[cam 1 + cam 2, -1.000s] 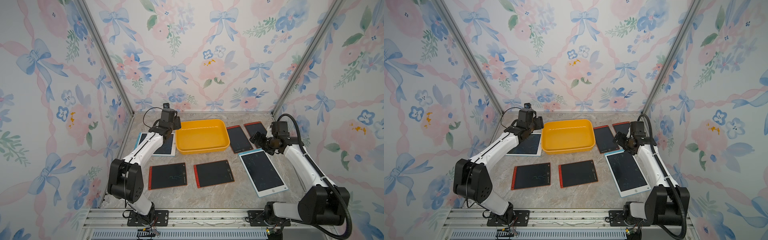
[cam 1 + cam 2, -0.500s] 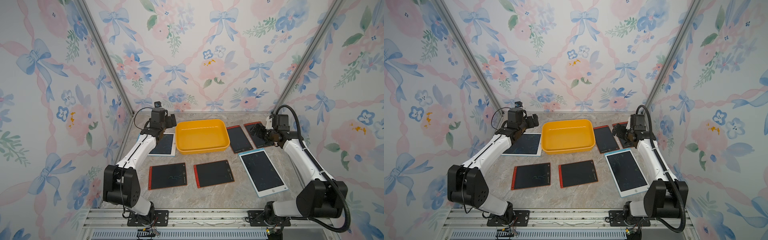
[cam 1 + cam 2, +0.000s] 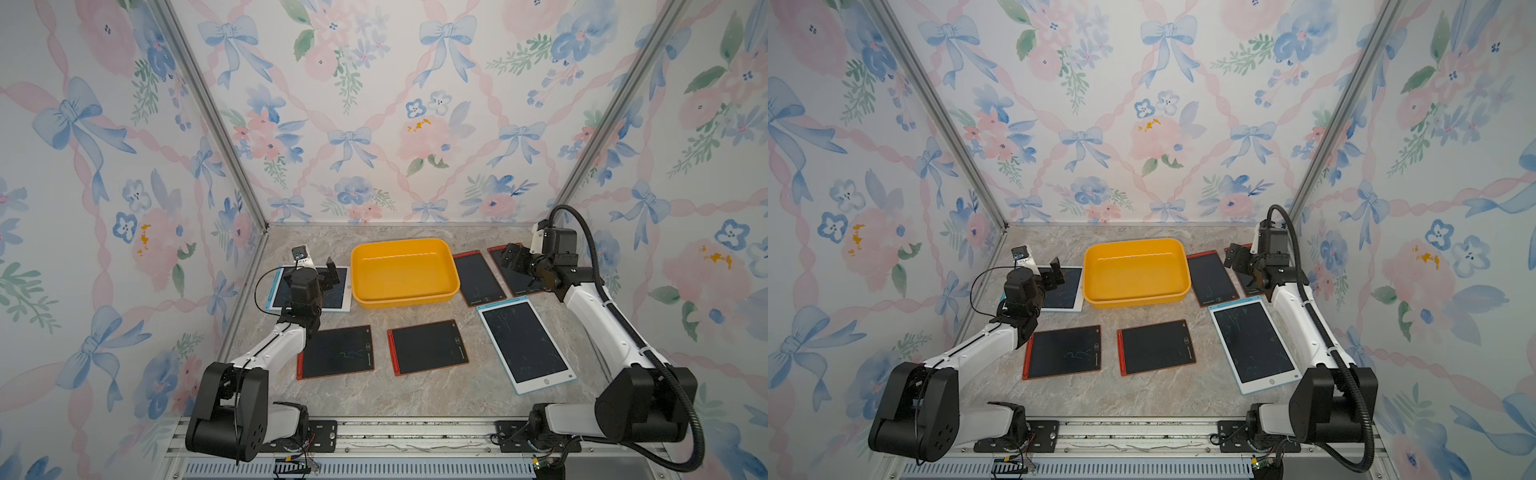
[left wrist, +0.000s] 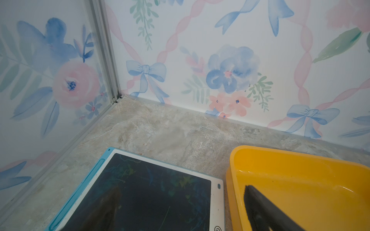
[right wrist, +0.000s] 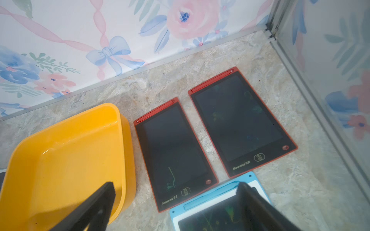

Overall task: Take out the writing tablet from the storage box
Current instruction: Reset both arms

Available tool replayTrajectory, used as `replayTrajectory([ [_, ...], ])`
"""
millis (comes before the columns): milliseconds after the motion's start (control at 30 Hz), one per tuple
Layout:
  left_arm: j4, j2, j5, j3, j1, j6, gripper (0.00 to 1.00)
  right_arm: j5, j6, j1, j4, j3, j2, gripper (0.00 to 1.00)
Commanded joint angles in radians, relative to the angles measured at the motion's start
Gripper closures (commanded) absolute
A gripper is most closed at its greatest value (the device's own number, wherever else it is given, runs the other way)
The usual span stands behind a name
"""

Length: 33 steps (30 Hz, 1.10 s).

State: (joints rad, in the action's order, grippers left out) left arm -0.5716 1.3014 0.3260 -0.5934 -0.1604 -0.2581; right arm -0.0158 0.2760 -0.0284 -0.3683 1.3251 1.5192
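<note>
Basically nothing left to pull, by my read. The shallow yellow-orange plastic storage box sat upper centre in both top views, long axis left-right across the frame, floor bare. Both wrist views showed the same bare yellow inside.

All six writing tablets lay flat on the grey marble-look tabletop, outside the box:
- white-and-blue-framed tablet just left of the box, long axis left-right
- first square-ish red-framed tablet lower centre, second square-ish red-framed tablet beside it
- large white-and-blue-framed tablet lower right, tilted
- narrow red-framed tablet just right of the box, far-right red-framed tablet next to it, both long axes running up the frame

Left gripper hovered over the tablet left of the box, jaws spread wide, nothing between them. The tablet lay directly below and looked clear of the black fingers. Right gripper hung over the far-right red tablet, jaws also spread, empty.

Left arm was nearer the box, just beside its left wall. The right had the narrow red tablet between it and the box.

Tablets looked like thin rigid slabs: dark screens, faint green-blue scribbles, a round button at one short end. Next move was probably just backing both arms off.
</note>
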Motion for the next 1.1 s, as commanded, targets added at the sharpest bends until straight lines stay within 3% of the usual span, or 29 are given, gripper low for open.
replayTrajectory([
  [0, -0.130, -0.002, 0.049, 0.011, 0.003, 0.065, 0.02, 0.073, -0.061, -0.012, 0.050, -0.027, -0.029, 0.03],
  [333, -0.228, -0.054, 0.102, 0.168, 0.015, 0.087, 0.02, 0.004, -0.123, 0.024, 0.224, -0.188, -0.096, 0.03],
  [433, -0.360, -0.080, 0.108, 0.264, 0.018, 0.081, 0.02, -0.217, -0.045, 0.122, 0.327, -0.249, -0.081, 0.03],
  [500, -0.419, -0.079, 0.113, 0.307, 0.021, 0.108, 0.02, -0.374, -0.082, 0.181, 0.371, -0.267, -0.053, 0.03],
  [667, -0.464, -0.066, 0.092, 0.363, 0.035, 0.171, 0.02, -0.355, -0.163, 0.197, 0.369, -0.309, -0.060, 0.03],
  [767, -0.532, -0.048, 0.004, 0.402, 0.091, 0.113, 0.02, -0.293, -0.170, 0.193, 0.471, -0.396, -0.104, 0.03],
  [1067, -0.669, 0.147, -0.128, 0.400, 0.101, 0.137, 0.02, -0.126, -0.196, 0.187, 0.561, -0.530, -0.205, 0.03],
])
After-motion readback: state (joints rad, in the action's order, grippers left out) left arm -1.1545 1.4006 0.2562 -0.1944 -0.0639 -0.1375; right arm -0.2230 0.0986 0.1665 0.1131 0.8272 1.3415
